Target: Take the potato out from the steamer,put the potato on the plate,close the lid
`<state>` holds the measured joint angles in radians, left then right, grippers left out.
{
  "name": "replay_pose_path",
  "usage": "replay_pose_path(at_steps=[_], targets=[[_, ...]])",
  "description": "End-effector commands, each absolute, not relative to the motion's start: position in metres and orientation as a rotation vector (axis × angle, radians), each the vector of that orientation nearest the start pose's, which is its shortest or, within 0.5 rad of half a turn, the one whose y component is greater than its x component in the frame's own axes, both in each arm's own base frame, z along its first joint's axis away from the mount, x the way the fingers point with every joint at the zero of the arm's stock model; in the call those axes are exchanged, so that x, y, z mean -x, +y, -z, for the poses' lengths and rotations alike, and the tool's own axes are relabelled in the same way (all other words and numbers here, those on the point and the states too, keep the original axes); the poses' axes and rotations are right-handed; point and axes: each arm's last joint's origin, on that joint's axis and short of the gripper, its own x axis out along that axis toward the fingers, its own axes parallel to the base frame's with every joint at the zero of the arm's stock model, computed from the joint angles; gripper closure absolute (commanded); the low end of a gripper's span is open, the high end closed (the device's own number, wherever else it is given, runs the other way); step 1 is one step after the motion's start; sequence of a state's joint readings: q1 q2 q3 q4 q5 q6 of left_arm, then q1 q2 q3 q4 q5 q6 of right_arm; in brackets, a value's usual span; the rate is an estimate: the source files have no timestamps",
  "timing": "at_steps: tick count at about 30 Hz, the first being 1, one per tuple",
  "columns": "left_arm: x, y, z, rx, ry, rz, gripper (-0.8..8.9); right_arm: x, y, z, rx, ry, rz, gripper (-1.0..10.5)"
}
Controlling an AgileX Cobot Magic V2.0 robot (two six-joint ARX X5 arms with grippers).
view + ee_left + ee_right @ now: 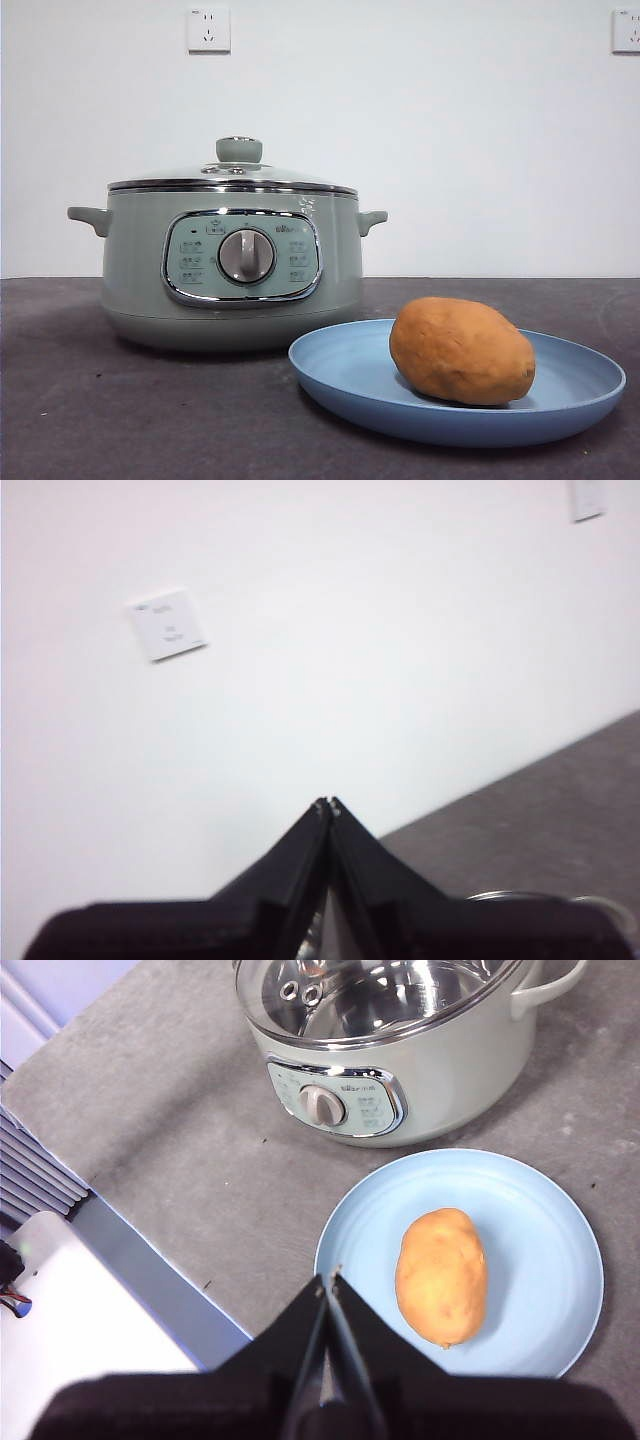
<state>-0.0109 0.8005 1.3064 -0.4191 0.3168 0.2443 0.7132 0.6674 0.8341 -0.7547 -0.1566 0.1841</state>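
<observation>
1. Two pincers, both pressed together at the tips with nothing between the jaws: left pincer [329, 803] raised and aimed at a bare white wall [350, 660]; right pincer [329, 1278] hanging high over the near edge of the desk [170, 1150], clear of every object.
2. Beyond the left pincer: a white wall socket [167, 624] on the wall, a strip of grey desk low at one side, and a thin chrome arc just past the dark jaw bodies, too cropped to identify.
3. Just past the right pincer's tips: the plate [545, 1260], light blue, round and shallow, flat on the desk.
4. On the plate: the potato [442, 1276], orange-brown and oval, lying on its side a little off centre, touching only the plate.
5. Farther out: the steamer [450, 1080], pale green, standing just beside the plate's far rim, control panel and silver dial [323, 1106] turned toward the plate.
6. On the steamer: the lid [400, 1000], clear glass with a chrome rim, seated level on the pot's rim, green knob up in the front view; shiny, bare metal interior visible through the glass.
7. In the front view: plate nearest and to the right, steamer behind and to the left, no pincer in sight.
</observation>
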Motion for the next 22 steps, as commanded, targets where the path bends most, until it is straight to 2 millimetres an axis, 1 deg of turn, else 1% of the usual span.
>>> replay_pose_path(at_steps=[1,11,14,17,22], targets=[[-0.113,-0.006,-0.434,-0.272,-0.132,0.271,8.16,-0.091,0.085,-0.315,-0.007,0.651,-0.785,9.5],[-0.095,-0.004,-0.312,-0.232,-0.119,0.246,8.16,-0.091,0.085,-0.315,-0.007,0.651,-0.785,9.5],[-0.092,-0.004,-0.279,-0.198,-0.094,0.243,8.17,-0.091,0.085,-0.315,-0.007,0.651,-0.785,9.5],[-0.090,-0.003,-0.251,-0.176,-0.065,0.229,8.16,-0.091,0.085,-0.315,-0.007,0.651,-0.785,9.5],[-0.090,-0.003,-0.215,-0.159,-0.029,0.231,8.16,-0.091,0.085,-0.315,-0.007,0.651,-0.785,9.5]])
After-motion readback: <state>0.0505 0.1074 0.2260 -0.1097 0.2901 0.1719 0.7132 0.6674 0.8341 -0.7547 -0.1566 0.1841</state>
